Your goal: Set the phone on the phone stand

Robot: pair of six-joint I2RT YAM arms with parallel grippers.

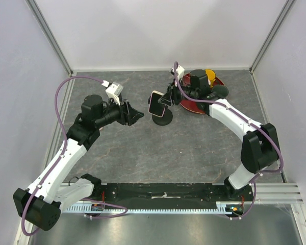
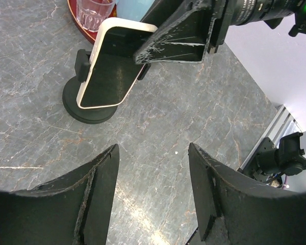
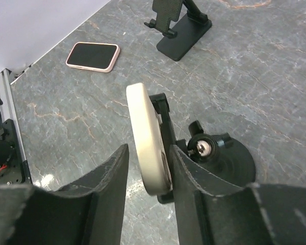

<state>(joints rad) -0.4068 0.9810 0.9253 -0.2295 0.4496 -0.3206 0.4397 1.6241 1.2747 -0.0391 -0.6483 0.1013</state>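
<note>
Grey table (image 1: pixel 194 148), white walls (image 1: pixel 143 30); L end effector (image 2: pixel 153 148) released, R end effector (image 3: pixel 149 153) grip unclear

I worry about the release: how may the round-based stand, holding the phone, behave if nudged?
The stand likely slides easily, as its flat round base rests on the smooth table. It seems top-heavy: the phone sits high and tilted above that base, so a nudge up there might tip it.

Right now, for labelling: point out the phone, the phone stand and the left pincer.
phone (image 2: pixel 111 69), left wrist view, middle of screen.
phone stand (image 2: pixel 87 110), left wrist view, round base.
left pincer (image 2: pixel 153 153), left wrist view, midway between fingertips.
</note>
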